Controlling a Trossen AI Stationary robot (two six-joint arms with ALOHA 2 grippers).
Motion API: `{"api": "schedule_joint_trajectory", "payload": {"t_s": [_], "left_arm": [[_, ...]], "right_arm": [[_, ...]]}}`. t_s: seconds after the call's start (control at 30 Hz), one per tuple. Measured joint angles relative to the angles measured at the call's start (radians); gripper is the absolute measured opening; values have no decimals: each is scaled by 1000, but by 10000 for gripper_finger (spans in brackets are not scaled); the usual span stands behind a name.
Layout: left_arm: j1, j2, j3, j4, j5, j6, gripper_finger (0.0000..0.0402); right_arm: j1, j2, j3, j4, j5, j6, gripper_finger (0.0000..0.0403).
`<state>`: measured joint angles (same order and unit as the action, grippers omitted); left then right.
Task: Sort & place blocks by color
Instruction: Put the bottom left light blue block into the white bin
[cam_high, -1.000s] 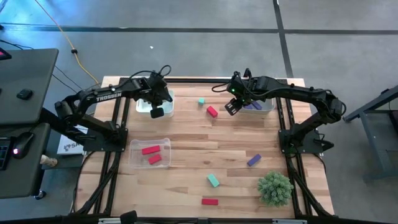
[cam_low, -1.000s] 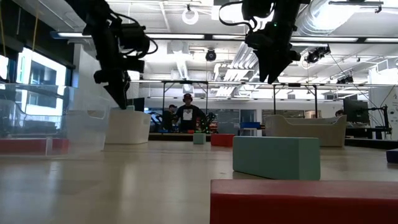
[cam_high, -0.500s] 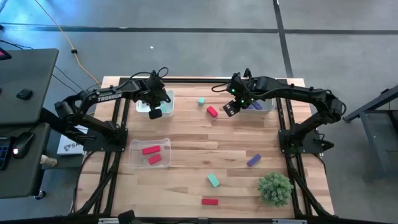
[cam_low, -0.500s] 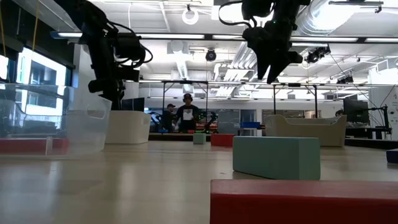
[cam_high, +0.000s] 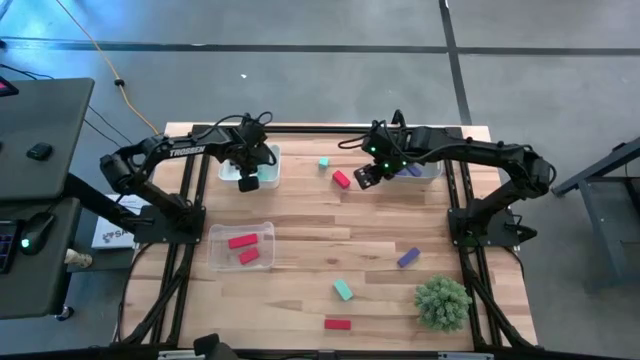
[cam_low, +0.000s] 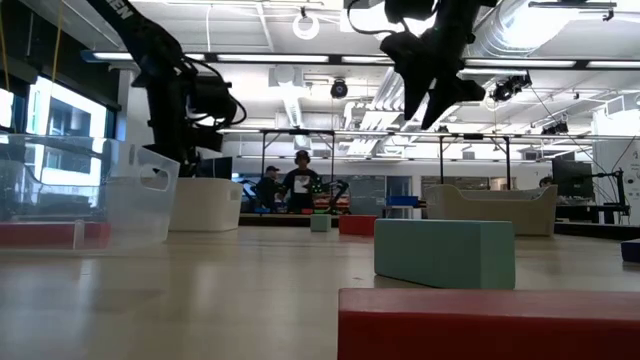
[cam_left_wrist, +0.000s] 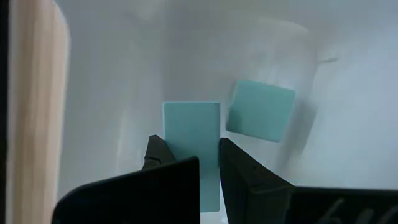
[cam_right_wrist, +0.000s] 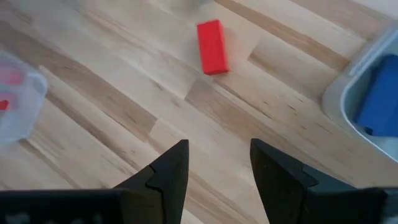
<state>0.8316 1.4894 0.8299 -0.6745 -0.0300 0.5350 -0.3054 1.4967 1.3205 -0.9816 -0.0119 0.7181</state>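
The left gripper (cam_left_wrist: 189, 158) hangs over the white tray (cam_high: 268, 165) at the table's far edge, fingers clamped on a teal block (cam_left_wrist: 191, 132); the right gripper (cam_right_wrist: 216, 163), fingers apart and empty, hovers near a red block (cam_right_wrist: 211, 47) on the table beside that tray.

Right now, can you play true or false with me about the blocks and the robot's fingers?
1. The left gripper holds a teal block between its fingers. True.
2. The right gripper is carrying a red block. False: its fingers are open with nothing between them, and the red block lies on the table ahead of it.
3. The clear tray near the left arm has red blocks in it. True.
4. The spiky green plant sits inside a tray. False: it stands on the bare table near the front right corner.
5. A purple block lies loose on the table. True.
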Motion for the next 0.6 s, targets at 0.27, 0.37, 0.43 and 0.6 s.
{"api": "schedule_joint_trajectory", "payload": {"t_s": [0.27,0.37,0.43,0.6], "left_arm": [[0,8,0,1,-11,1,0],[0,8,0,1,-18,1,6],[0,8,0,1,-19,0,16],[0,8,0,1,-19,-8,51]], "right_arm": [[31,0,0,74,-1,-1,161],[34,0,0,81,-7,-1,161],[34,0,0,82,-8,-1,161],[34,0,0,83,-4,-12,161]]}}
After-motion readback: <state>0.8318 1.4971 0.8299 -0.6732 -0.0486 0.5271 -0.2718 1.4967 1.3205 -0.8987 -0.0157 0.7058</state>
